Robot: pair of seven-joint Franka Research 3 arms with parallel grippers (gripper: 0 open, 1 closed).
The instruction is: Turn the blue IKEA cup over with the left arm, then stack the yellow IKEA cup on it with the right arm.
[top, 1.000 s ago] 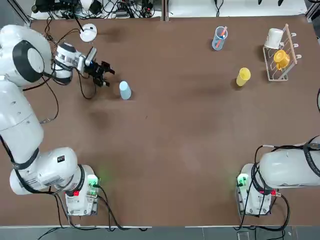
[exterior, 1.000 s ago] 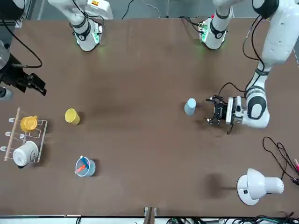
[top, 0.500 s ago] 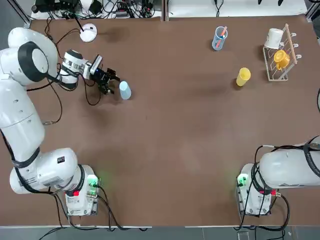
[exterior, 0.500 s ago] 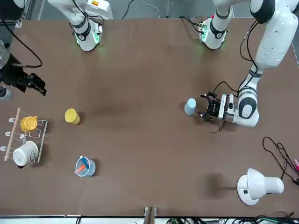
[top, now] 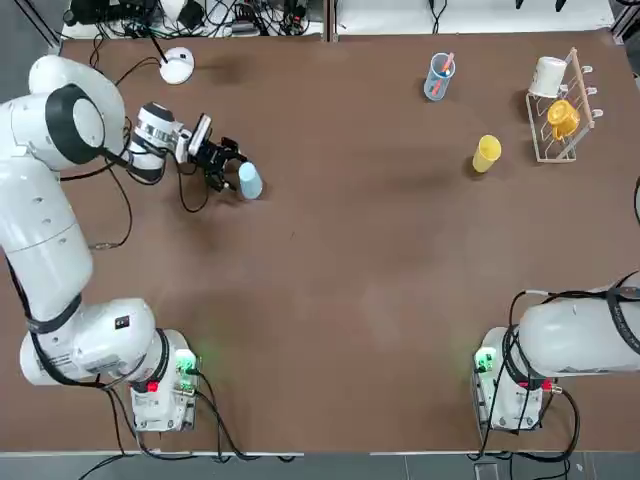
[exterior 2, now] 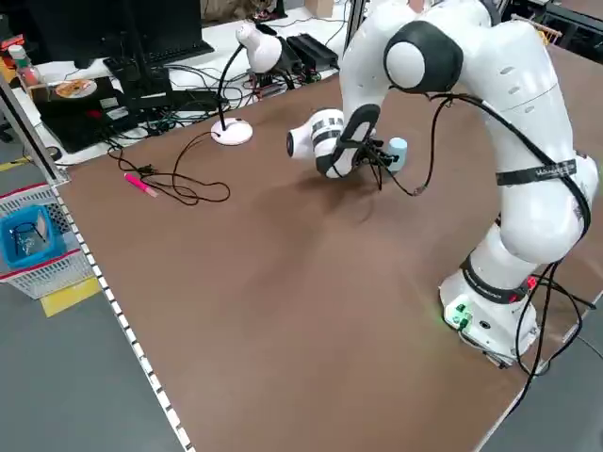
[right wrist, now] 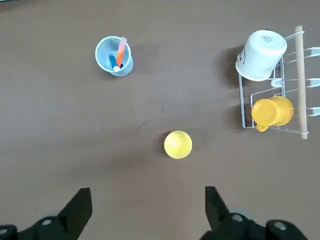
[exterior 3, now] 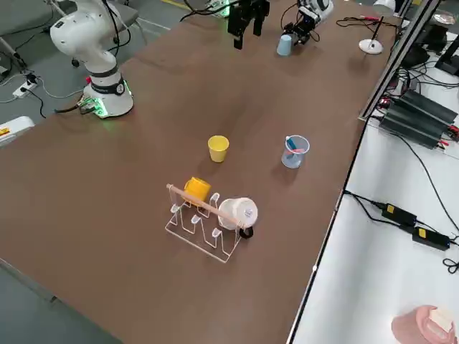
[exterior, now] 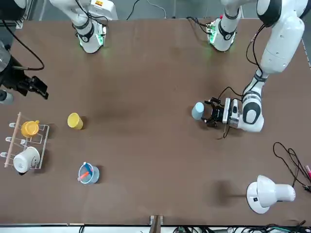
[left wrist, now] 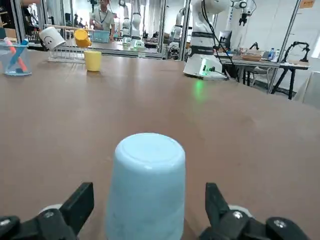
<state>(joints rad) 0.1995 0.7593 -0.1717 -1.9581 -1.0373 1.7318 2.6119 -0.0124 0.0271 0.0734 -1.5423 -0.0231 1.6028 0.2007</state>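
Observation:
The blue IKEA cup (top: 250, 181) stands on the table's far left part with its closed end up (left wrist: 145, 190). My left gripper (top: 233, 168) lies low and level beside it, on the side toward the table's left edge. It is open, with a finger (left wrist: 82, 202) on either side of the cup and a gap to each. From the front the left gripper (exterior: 209, 112) reaches the cup (exterior: 198, 110). The yellow IKEA cup (top: 486, 153) stands alone at the far right. My right gripper (right wrist: 147, 210) hangs open high above the yellow cup (right wrist: 178, 144), holding nothing.
A see-through tumbler with coloured sticks (top: 439, 76) stands at the back right. A wire rack (top: 572, 100) near the right edge holds a white cup and an orange-yellow cup. A white desk lamp (top: 177, 65) and loose cables lie at the back left.
My left gripper has moved a short way closer to the blue cup, and its open fingers now flank it. The right arm and both cups have stayed put.

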